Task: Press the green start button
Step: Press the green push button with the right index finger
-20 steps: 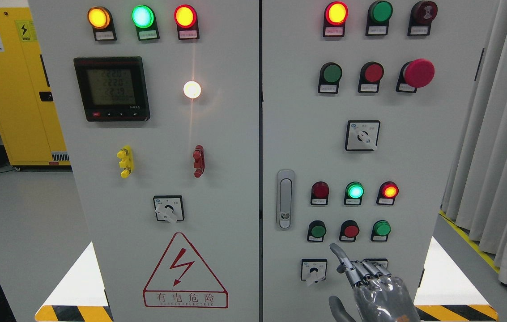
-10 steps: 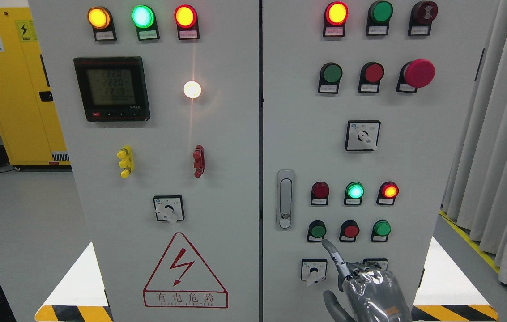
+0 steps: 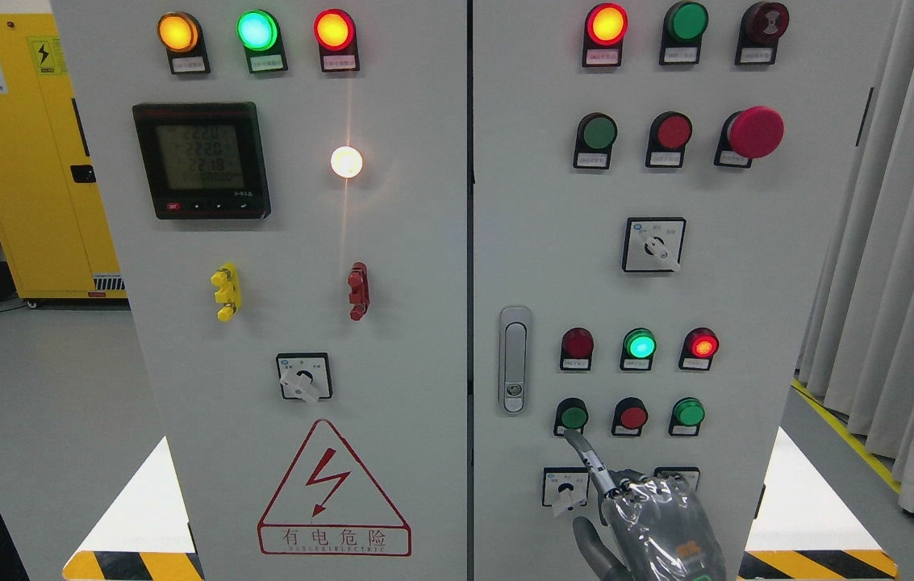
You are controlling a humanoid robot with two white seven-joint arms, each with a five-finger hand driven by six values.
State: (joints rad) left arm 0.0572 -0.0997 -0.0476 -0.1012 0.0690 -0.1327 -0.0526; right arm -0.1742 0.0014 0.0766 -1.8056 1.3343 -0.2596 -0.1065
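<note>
I am pointing the right hand (image 3: 650,524), index finger (image 3: 586,453) extended, others curled, gripping nothing | tip is sitting just under green start button (image 3: 573,416), so only one button gets pressed

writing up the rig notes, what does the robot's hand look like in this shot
Only the right hand shows, at the bottom edge. It is a metallic grey, glossy hand with segmented, jointed fingers in silver and darker grey. A small orange marking and a bit of green sit near the wrist. No cables or sleeve are visible. The left hand is out of view.
</note>
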